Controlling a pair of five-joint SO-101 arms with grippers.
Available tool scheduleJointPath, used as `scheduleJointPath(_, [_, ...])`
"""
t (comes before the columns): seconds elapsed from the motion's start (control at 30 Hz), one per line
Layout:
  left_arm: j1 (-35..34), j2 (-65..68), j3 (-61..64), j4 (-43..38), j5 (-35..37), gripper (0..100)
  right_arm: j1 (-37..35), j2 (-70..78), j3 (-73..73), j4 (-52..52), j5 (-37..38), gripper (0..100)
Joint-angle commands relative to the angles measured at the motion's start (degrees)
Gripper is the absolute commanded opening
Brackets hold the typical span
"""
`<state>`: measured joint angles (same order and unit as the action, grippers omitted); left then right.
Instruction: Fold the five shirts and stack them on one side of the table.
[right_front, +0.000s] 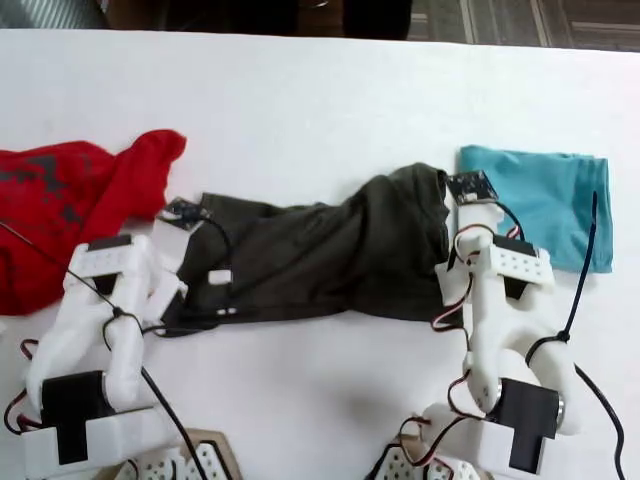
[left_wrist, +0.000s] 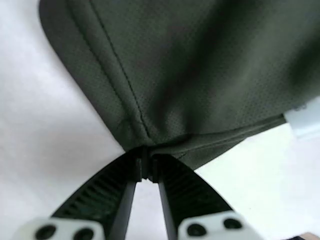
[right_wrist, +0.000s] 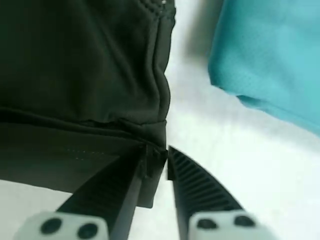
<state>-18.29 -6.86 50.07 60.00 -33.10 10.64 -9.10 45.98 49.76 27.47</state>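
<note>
The dark olive mesh-knit shirt (right_front: 320, 250) lies bunched on the white surface (right_front: 300, 100), between a crumpled red shirt (right_front: 70, 210) and a folded teal shirt (right_front: 545, 200). The left pincer (left_wrist: 147, 170) is clamped on one corner, the right pincer (right_wrist: 159, 162) on the opposite edge. Both should probably lift evenly, keeping the cloth taut.

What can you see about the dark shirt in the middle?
The dark shirt looks greenish-black, of fine mesh-like cloth with stitched seams. It lies rumpled, stretched sideways across the middle of the table, between a red shirt and a folded teal shirt, not touching the teal one. The left gripper pinches one end, the right gripper the other.
</note>
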Motion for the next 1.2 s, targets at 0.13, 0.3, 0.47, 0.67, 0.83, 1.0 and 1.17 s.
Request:
scheduleJointPath(0.13, [-0.70,0.53,0.13,-1.85,0.62,3,0.57,-2.77,-0.62,3.12,0.09,10.8])
scheduleJointPath(0.3, [-0.70,0.53,0.13,-1.93,0.62,3,0.31,-2.77,0.62,2.77,0.09,10.5])
scheduleJointPath(0.47, [-0.70,0.53,0.13,-1.93,0.62,3,0.22,-2.77,1.32,2.77,0.09,10.2])
scheduleJointPath(0.67, [-0.70,0.53,0.13,-1.93,0.62,3,0.22,-2.77,1.32,2.68,0.09,2.9])
scheduleJointPath(0.83, [-0.70,0.53,0.13,-1.93,0.62,3,0.31,-2.95,1.05,2.68,0.09,2.1])
scheduleJointPath(1.0, [-0.62,0.00,-0.31,-1.67,0.62,3,1.01,-10.86,0.97,2.95,0.09,2.1])
scheduleJointPath(1.17, [-0.44,-3.96,-7.60,6.51,0.70,3,3.82,-25.80,1.05,3.03,0.09,2.0])
